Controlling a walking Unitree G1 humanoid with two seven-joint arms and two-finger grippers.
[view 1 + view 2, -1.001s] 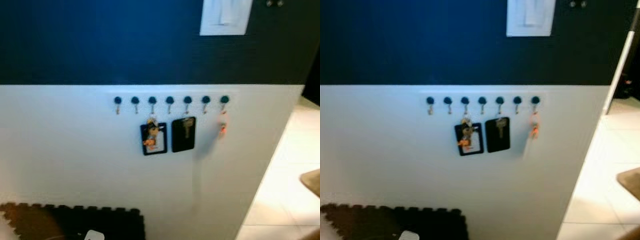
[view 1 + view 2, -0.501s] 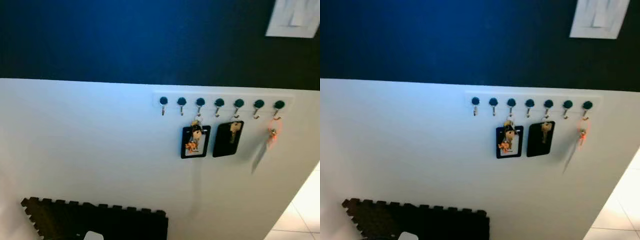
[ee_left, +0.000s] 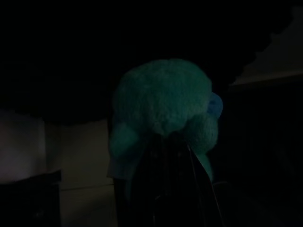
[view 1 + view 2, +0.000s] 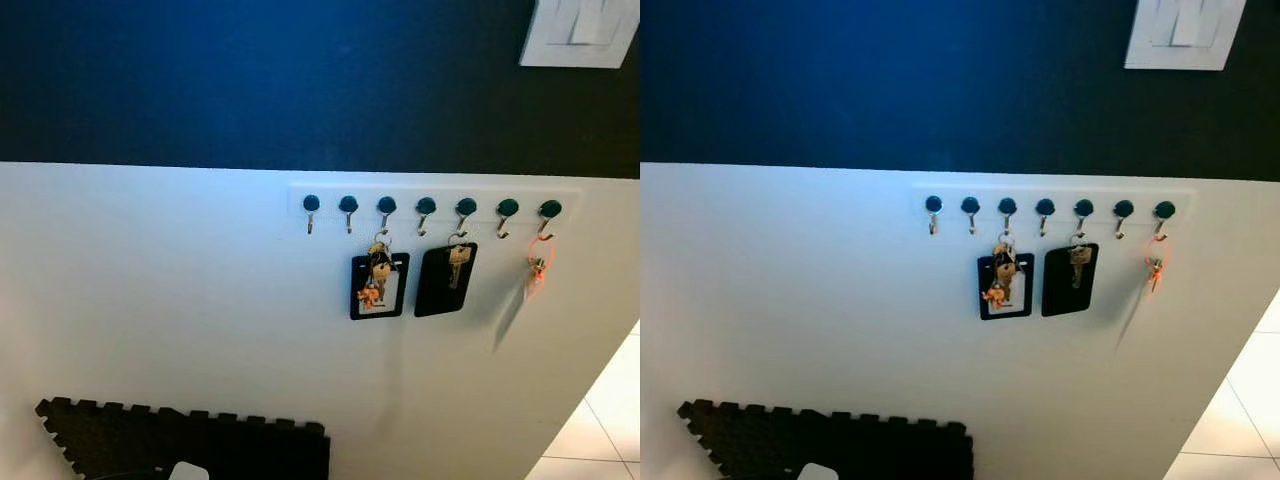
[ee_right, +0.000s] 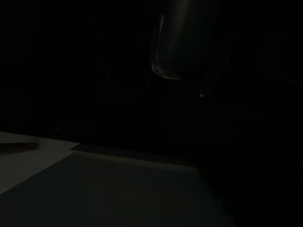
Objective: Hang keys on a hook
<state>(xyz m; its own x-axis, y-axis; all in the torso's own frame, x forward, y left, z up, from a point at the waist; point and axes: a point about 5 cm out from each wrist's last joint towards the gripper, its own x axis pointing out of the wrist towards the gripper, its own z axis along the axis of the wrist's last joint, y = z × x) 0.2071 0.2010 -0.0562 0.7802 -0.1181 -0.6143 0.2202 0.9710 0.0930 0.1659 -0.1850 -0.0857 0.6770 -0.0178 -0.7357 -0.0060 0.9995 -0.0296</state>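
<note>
A fuzzy teal keychain plush toy is held clenched at the left claw; the right claw's state cannot be told.

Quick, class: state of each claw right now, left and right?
Left claw: holding a teal fluffy plush toy.
Right claw: cannot be told; its wrist view is too dark.

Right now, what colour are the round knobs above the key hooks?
Dark teal-blue hook knobs, seven in a row; clearest in the left eye view.
</note>
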